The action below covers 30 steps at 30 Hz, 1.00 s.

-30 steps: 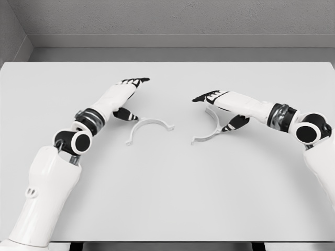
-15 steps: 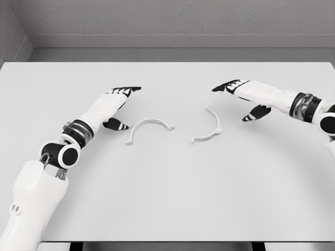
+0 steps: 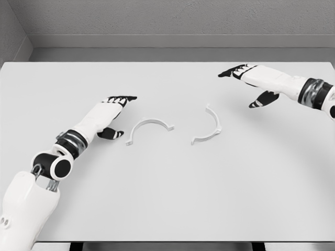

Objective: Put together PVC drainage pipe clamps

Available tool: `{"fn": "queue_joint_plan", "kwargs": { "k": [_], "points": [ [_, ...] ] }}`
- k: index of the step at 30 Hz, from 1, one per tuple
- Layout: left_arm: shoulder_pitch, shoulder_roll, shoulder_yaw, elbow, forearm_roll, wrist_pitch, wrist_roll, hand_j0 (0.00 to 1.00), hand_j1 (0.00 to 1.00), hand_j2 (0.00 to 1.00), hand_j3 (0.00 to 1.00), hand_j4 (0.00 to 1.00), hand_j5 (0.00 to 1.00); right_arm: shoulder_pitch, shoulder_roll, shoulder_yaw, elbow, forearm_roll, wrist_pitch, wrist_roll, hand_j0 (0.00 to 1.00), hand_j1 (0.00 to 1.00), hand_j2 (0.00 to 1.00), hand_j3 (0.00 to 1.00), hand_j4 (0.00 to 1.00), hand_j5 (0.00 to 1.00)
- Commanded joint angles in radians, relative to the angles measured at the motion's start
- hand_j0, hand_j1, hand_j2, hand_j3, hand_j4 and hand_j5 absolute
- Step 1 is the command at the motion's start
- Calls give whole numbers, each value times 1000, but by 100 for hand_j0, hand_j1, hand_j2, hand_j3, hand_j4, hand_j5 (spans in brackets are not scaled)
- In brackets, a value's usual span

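Clamp halves apart on table, left hand and right hand spread, empty

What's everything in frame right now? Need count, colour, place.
clamp halves: 2, white, lying apart mid-table; left clamp half arches with its opening toward the near edge, right clamp half opens to the left
table: 1, white, fills most of the view
back wall: 1, grey, behind the table
left hand: 1, white with black fingers, open, left of the left clamp half, holding nothing
right hand: 1, white with black fingers, open, far right over the table, holding nothing
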Motion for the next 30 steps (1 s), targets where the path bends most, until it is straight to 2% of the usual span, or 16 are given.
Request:
{"fn": "queue_joint_plan", "kwargs": {
  "k": [1, 6, 14, 30],
  "points": [
    [2, 3, -4, -12, 6, -9, 0, 100, 100, 100, 100, 100, 100, 0, 5, 6, -2, -5, 2, 0, 100, 100, 100, 100, 100, 100],
    [17, 3, -10, -38, 12, -9, 0, 100, 100, 100, 100, 100, 100, 0, 47, 7, 18, -2, 2, 0, 100, 100, 100, 100, 100, 100],
    [20, 0, -18, -55, 10, -10, 0, 100, 100, 100, 100, 100, 100, -2, 63, 19, 28, -2, 2, 0, 100, 100, 100, 100, 100, 100],
    [17, -11, -90, -90, 10, -10, 0, 100, 100, 100, 100, 100, 100, -18, 79, 44, 30, -9, 2, 0, 100, 100, 100, 100, 100, 100]
  ]
}}
